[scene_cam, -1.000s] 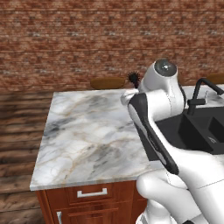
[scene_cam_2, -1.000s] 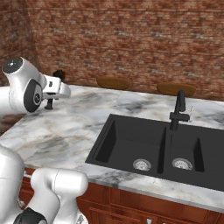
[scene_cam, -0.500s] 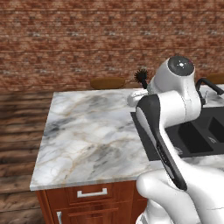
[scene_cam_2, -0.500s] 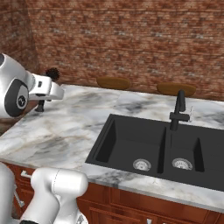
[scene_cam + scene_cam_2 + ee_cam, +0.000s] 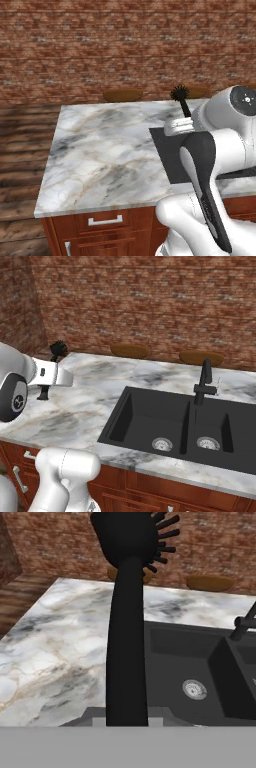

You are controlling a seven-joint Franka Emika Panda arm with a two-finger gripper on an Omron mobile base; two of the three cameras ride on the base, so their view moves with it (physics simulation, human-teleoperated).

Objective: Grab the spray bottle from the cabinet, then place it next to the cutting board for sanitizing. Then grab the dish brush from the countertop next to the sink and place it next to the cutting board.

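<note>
In the left base view, the dish brush [image 5: 181,99] is held upright above the countertop [image 5: 105,145], bristle head up, beside the sink [image 5: 172,155]; against the earlier frame the arm has swung nearer. In the right base view, the brush is seen left of the sink, lifted. In the hand view, the gripper [image 5: 127,721] is clamped shut on the handle, whose long axis runs straight out from the jaws; the cutting board cannot be seen.

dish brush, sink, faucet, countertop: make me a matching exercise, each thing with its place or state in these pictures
Things:
1. dish brush
2. sink
3. faucet
4. countertop

Places or states:
A. recessed into the marble, two drains in its floor
B. white-grey veined slab over wooden drawers
C. held in the gripper, bristle head up, off the counter
D. stands at the back rim of the basin

Pairs: 1-C, 2-A, 3-D, 4-B
</note>
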